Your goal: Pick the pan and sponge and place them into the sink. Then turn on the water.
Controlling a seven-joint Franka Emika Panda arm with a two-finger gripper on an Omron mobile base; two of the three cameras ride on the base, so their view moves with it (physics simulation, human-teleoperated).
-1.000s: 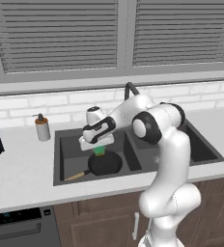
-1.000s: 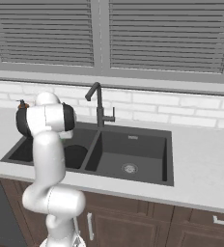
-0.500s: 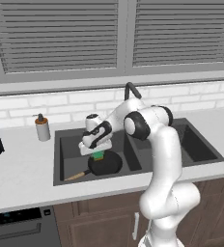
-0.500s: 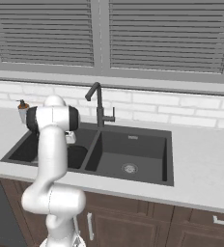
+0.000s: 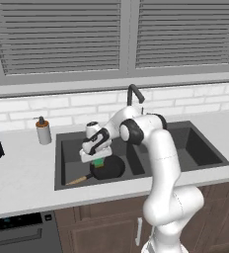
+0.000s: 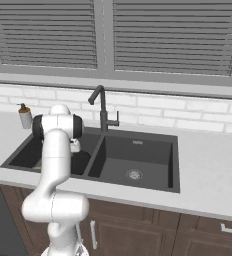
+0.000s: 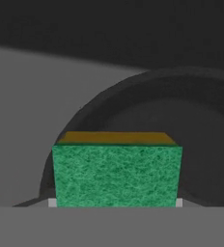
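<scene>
Green sponge (image 7: 117, 174) clamped in pincer (image 5: 99, 159) | arm bent low over pan (image 5: 109, 168)

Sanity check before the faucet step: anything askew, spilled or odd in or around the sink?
Nothing stands out. The pan lies flat in the left basin of the sink, its handle toward the front left corner. The sponge sits level in the gripper, just above the pan. No water runs, nothing is spilled.
</scene>
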